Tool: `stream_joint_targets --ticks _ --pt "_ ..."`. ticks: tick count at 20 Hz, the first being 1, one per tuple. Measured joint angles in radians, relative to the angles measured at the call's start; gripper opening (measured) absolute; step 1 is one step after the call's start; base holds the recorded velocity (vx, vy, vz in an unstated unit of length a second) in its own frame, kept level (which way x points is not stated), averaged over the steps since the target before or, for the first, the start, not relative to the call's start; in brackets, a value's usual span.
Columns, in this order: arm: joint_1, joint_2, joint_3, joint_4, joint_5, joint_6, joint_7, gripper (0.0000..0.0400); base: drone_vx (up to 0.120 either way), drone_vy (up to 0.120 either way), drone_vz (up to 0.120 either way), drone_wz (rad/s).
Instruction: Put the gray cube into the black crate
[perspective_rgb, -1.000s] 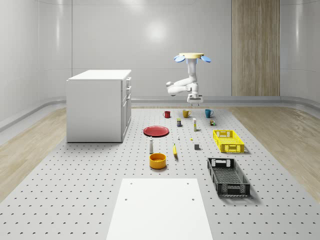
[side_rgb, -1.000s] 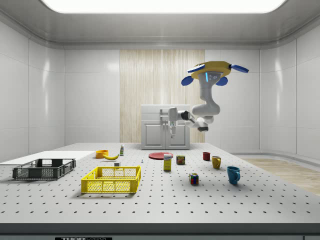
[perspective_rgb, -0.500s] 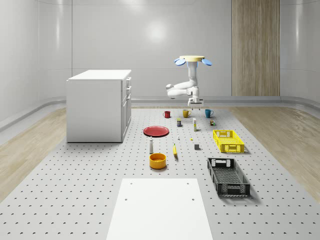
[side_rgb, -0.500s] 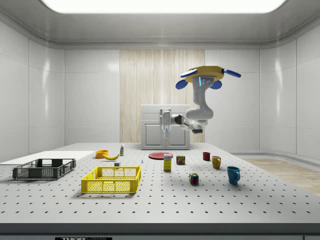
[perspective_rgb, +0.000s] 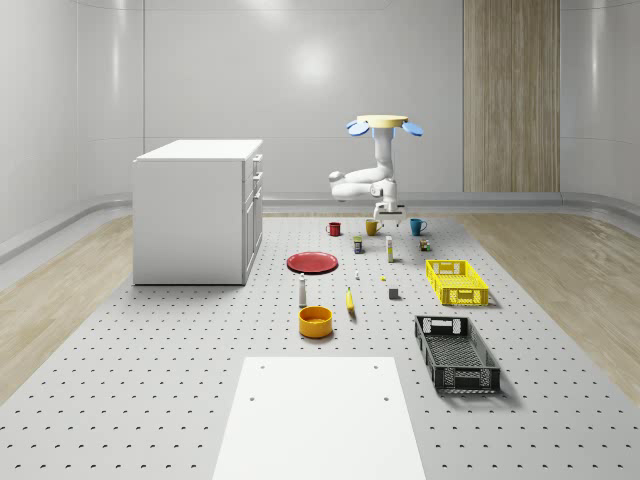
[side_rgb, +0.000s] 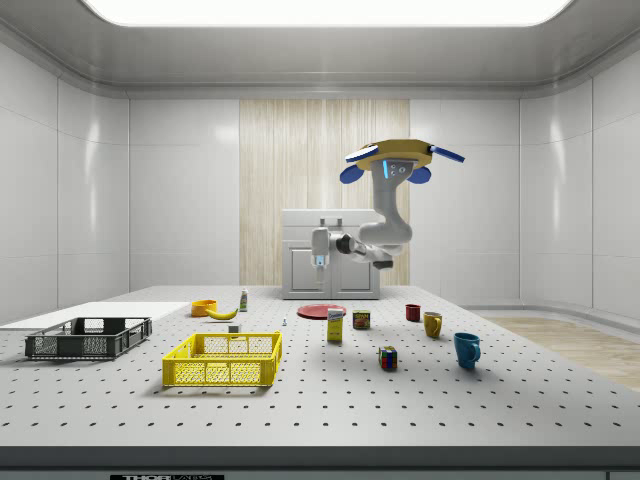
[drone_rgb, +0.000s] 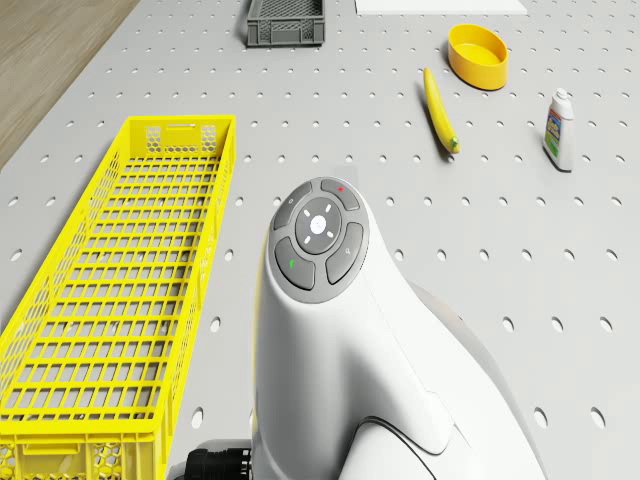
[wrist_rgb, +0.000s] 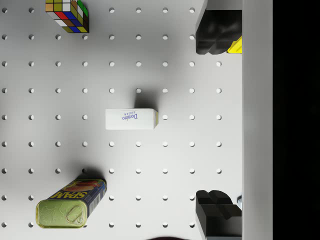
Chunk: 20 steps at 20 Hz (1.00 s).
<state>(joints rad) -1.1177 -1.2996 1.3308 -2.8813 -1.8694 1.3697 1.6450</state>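
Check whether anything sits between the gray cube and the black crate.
Nothing visible does. In the whole-scene view the gray cube sits on bare table, with open surface down to the black crate. The yellow crate lies off to the view's right, clear of that line.

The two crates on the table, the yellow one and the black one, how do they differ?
The yellow crate is bright yellow; the black crate is dark. In the whole-scene view, the yellow crate lies farther back, nearer the hovering drone, while the black crate lies nearer the camera. Both are open-topped, lattice-walled and hold nothing.
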Motion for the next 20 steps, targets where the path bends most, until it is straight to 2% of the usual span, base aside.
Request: stream_joint_targets --ticks 7,11,18,20 --pt "-0.007 -0.026 0.006 0.001 0.012 0.024 0.006 0.0400 0.120 0.000 -0.120 0.000" --pt "-0.010 -0.039 0.009 0.002 0.018 0.037 0.010 0.0400 0.120 -0.090 -0.010 0.000" --pt "-0.016 -0.062 0.014 0.004 0.028 0.058 0.015 0.0400 0.120 0.000 0.000 0.000" --pt "-0.018 -0.068 0.015 0.004 0.031 0.064 0.016 0.0400 0.120 0.000 -0.080 0.000"
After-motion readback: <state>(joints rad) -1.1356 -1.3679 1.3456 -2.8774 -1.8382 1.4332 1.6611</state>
